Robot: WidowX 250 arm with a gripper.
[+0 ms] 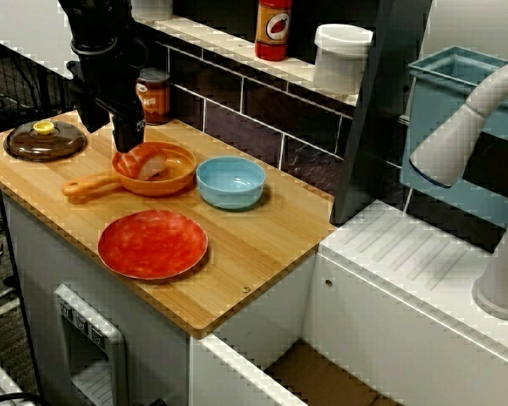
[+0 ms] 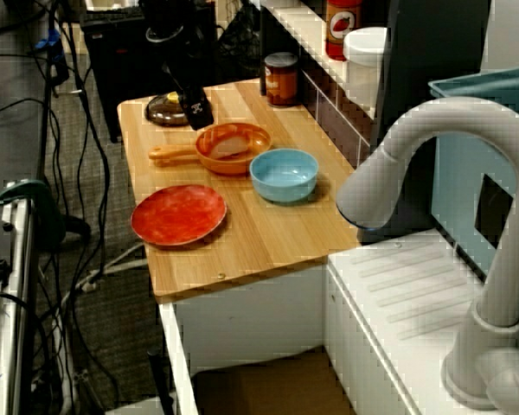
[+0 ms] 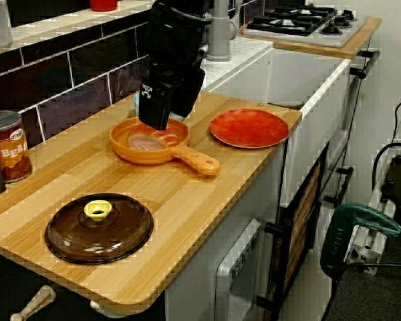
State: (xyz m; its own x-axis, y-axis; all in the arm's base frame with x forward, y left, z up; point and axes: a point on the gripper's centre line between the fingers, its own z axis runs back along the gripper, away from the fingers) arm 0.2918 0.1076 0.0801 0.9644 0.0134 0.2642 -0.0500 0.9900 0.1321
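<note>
The black tool [image 1: 129, 139] hangs in the upper left of the view facing the wall. Its tip comes down to the back edge of the orange pan [image 1: 182, 182]. The tip looks dark and narrow, and it is released, not clenched. I cannot tell if it touches the pan or the food.

A pink and white fish piece [image 1: 144, 162] lies inside the pan, on the pan's left side, right under the tool's tip. The pan sits on the wooden desk [image 1: 262, 237], left of the middle of the frame. Its long handle points to the left edge.

In the view from the lid end, the tool [image 3: 157, 117] hides the far side of the pan [image 3: 130, 150]. The fish piece [image 3: 147, 142] shows just below the tool.

A blue bowl [image 1: 230, 182] stands just beside the pan, to its right. A red plate [image 1: 152, 245] lies near the pan, lower in the frame and close to the desk's front edge. A brown lid [image 1: 44, 139] with a yellow knob lies at the far left, apart from the pan. A can of beans [image 1: 153, 96] stands by the tiled wall, behind the tool. On the shelf at the top are a red bottle [image 1: 273, 28] and a white tub [image 1: 342, 57].
</note>
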